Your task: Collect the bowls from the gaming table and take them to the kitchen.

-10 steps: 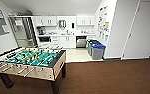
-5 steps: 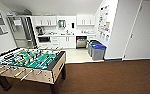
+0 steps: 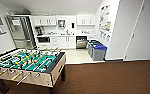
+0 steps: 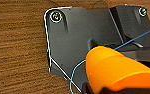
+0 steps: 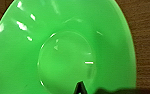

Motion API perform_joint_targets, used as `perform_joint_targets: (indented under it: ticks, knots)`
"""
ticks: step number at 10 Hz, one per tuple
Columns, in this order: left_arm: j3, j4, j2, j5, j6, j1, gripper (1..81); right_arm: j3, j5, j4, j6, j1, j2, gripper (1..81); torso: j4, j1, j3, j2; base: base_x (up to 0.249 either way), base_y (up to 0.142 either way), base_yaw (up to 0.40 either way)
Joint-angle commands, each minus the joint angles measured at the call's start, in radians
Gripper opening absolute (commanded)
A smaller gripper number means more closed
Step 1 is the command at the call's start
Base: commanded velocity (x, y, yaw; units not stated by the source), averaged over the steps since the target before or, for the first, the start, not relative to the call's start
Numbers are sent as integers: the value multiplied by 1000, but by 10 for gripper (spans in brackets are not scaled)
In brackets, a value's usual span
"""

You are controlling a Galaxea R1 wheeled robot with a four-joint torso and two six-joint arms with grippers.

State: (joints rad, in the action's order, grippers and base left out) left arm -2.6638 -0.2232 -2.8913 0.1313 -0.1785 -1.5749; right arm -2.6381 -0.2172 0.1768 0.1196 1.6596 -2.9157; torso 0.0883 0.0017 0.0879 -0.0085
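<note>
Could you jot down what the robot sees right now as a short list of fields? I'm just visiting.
Ahead: kitchen with white cabinets and a worktop
Near left: table-football table with green field
By the right wall: blue-lidded grey bins
Floor: brown carpet, pale kitchen floor beyond
Left wrist camera: orange rounded plastic bowl, close up
Right wrist camera: green round shallow plastic bowl, close up
Claws' grip: cannot tell

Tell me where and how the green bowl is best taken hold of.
Probably at its rim, pinched across the thin wall. The green bowl is wide, shallow and glossy, with a smoothly flaring wall and no handle, so the body offers nothing to clamp. Its hollow faces the right wrist camera, so come from the open side, over the edge.
</note>
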Motion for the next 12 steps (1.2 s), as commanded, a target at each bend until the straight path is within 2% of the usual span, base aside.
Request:
perform_joint_targets:
  ticks: [1, 5, 10, 12]
  knots:
    - [-4, -10, 18, -50, 8, 29, 10, 3, 42, 20, -3, -25, 5, 10, 0, 0, 0, 0, 136, 0, 0]
    - [-4, -10, 15, -50, 8, 31, 10, 1, 52, 18, -3, -28, 2, 10, 0, 0, 0, 0, 136, 0, 0]
    - [-4, -7, 15, -50, 7, 31, 10, 1, 52, 20, -5, -28, -1, 10, 0, 0, 0, 0, 136, -61, 0]
    - [-4, -5, 15, -50, 7, 31, 10, 1, 52, 20, -4, -28, -1, 10, 0, 0, 0, 0, 121, 0, 0]
